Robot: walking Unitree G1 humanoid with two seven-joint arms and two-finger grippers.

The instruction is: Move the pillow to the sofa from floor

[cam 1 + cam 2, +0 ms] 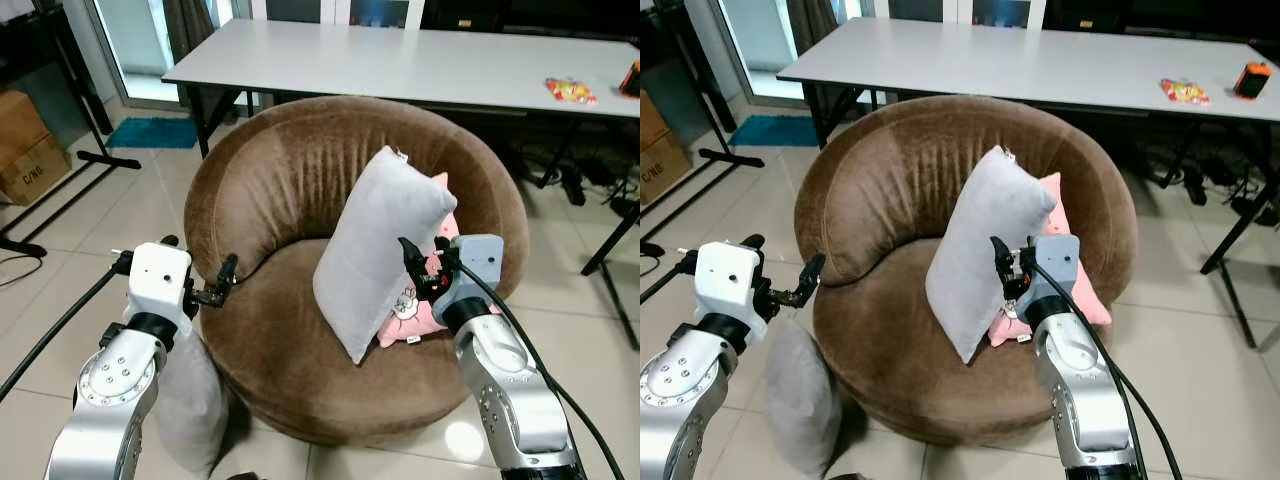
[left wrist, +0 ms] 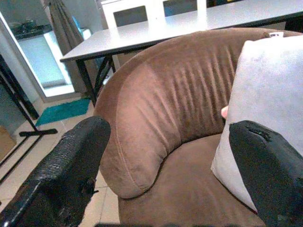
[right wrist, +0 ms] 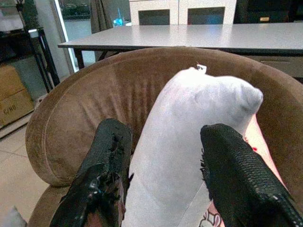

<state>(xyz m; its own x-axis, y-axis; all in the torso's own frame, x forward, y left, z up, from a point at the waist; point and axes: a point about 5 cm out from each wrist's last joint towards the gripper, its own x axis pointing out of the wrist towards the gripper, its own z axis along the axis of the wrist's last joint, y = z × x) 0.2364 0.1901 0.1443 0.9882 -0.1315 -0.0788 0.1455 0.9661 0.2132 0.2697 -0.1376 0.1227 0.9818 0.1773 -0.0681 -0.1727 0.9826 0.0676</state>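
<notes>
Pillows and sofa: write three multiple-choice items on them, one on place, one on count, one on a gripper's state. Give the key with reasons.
1. Where does the upright grey pillow stand?
A. on the white table
B. on the seat of the brown sofa, leaning on the pink pillow
C. on the cardboard box

2. How many grey pillows are in view?
A. one
B. two
C. four

3. How are the fingers of the right gripper set?
A. open, one on each side of the grey pillow
B. shut on the pink pillow
C. shut on a table leg

Key: 1 B, it stands on the seat against the pink one. 2 B, a second grey pillow sits on the floor beside the sofa. 3 A, the right wrist view shows the pillow between spread fingers.
</notes>
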